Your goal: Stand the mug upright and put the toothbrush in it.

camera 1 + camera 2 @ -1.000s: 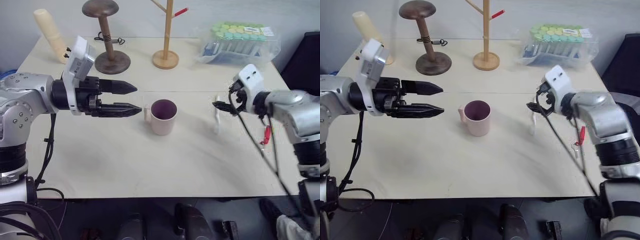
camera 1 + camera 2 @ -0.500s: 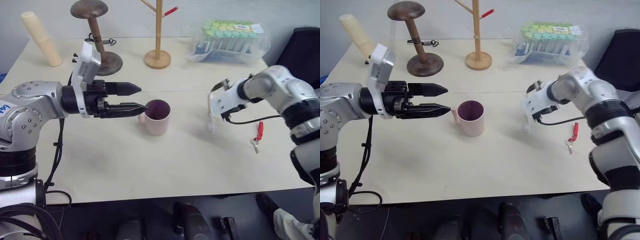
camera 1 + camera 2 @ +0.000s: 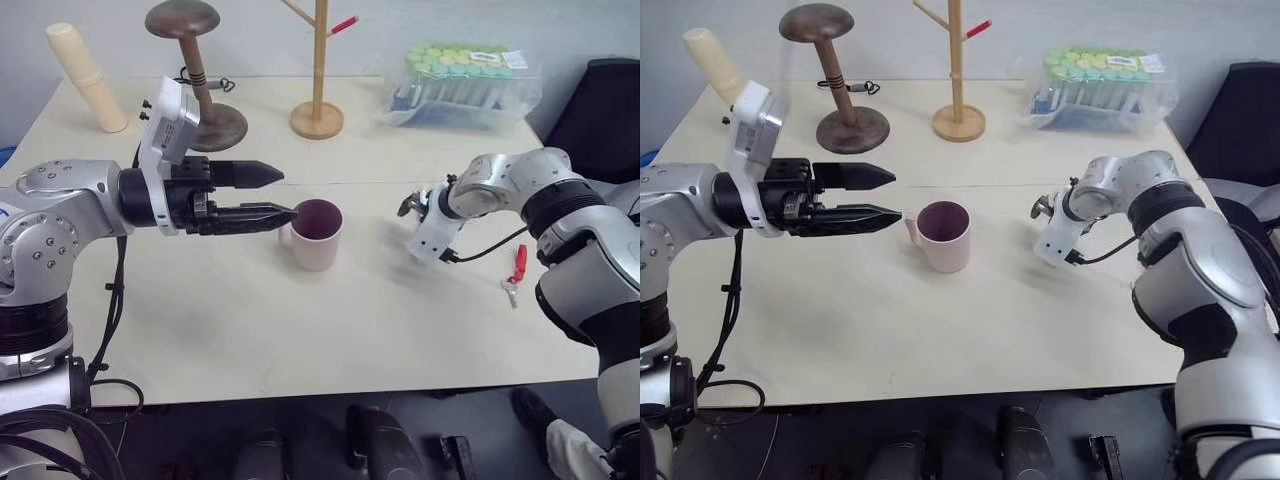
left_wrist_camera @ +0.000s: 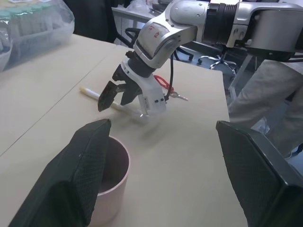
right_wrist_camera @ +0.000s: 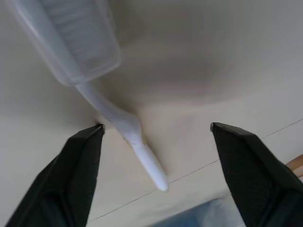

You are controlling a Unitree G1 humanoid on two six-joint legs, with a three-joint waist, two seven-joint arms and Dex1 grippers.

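Note:
The pale pink mug (image 3: 317,233) stands upright near the table's middle, handle toward my left gripper (image 3: 287,194). That gripper is open and level, with its fingertips just left of the mug's rim. The white toothbrush (image 4: 92,92) lies flat on the table to the right of the mug. My right gripper (image 4: 113,96) points steeply down at it, open. In the right wrist view the toothbrush (image 5: 120,122) runs between the two fingers, untouched by either, with its capped head beyond them.
A red-and-silver key item (image 3: 515,268) lies right of the right gripper. Along the back stand a cream cylinder (image 3: 88,77), a dark wooden stand (image 3: 205,85), a wooden branch rack (image 3: 318,75) and a bag of tubes (image 3: 465,80). A dark chair (image 3: 600,110) sits at the far right.
My right gripper has rolled over and come down toward the table, now straddling the toothbrush. The left gripper and the mug have stayed where they were. The camera has shifted slightly.

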